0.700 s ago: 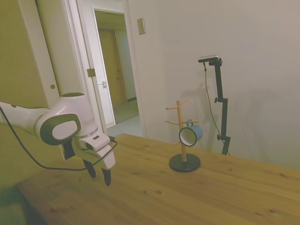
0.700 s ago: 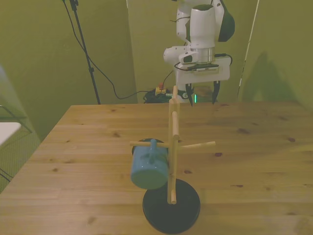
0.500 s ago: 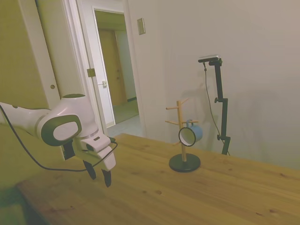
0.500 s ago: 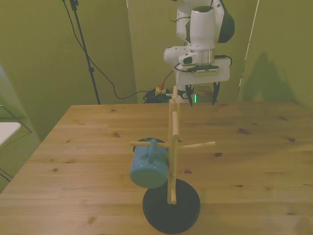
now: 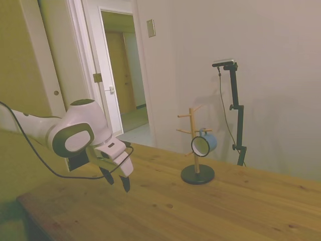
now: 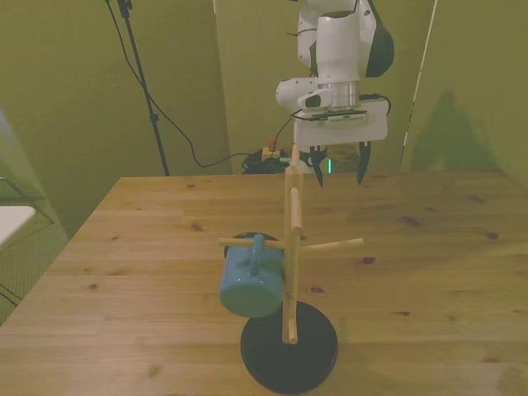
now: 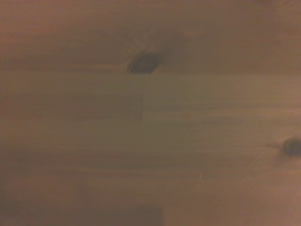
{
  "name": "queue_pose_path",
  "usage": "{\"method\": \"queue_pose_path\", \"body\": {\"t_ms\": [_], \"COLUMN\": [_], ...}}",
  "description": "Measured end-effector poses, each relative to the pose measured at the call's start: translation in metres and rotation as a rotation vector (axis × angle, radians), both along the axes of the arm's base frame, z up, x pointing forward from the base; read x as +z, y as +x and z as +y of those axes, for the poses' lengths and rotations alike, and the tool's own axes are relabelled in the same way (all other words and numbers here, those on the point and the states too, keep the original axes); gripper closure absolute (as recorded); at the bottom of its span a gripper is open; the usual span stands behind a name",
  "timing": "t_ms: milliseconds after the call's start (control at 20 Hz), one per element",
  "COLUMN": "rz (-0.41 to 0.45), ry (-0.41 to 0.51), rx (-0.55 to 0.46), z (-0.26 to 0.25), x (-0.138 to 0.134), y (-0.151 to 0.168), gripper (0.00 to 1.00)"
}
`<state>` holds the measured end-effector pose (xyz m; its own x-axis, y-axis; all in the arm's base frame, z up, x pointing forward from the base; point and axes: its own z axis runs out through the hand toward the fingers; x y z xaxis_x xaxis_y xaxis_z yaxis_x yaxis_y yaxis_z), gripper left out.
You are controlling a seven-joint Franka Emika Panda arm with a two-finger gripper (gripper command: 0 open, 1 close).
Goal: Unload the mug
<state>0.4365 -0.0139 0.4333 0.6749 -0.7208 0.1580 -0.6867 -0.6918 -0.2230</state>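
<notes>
The white robot arm's two-finger gripper (image 5: 116, 182) has moved along the wooden table (image 5: 210, 211), closer to the wooden peg stand with the round black base (image 5: 196, 173). The gripper (image 6: 340, 174) sits a little higher than before.

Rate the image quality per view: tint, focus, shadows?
Side view: dim, yellowish cast, yet the mug and hand read sharply. Front view: strong green-yellow tint, in focus; soft shadows on the back wall, and the mug is clear on its peg stand. Wrist view: blurred, showing only the table grain and dark knots.
</notes>
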Motion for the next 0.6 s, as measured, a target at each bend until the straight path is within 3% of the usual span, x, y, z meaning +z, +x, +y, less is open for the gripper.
{"method": "queue_pose_path", "body": {"t_ms": [350,600], "rz": [-0.173,-0.304], "ry": [0.026,0.079], "rx": [0.039,-0.014], "z": [-0.032,-0.060], "x": [0.009,0.017], "y": [0.028,0.046], "gripper": [0.00,0.00]}}
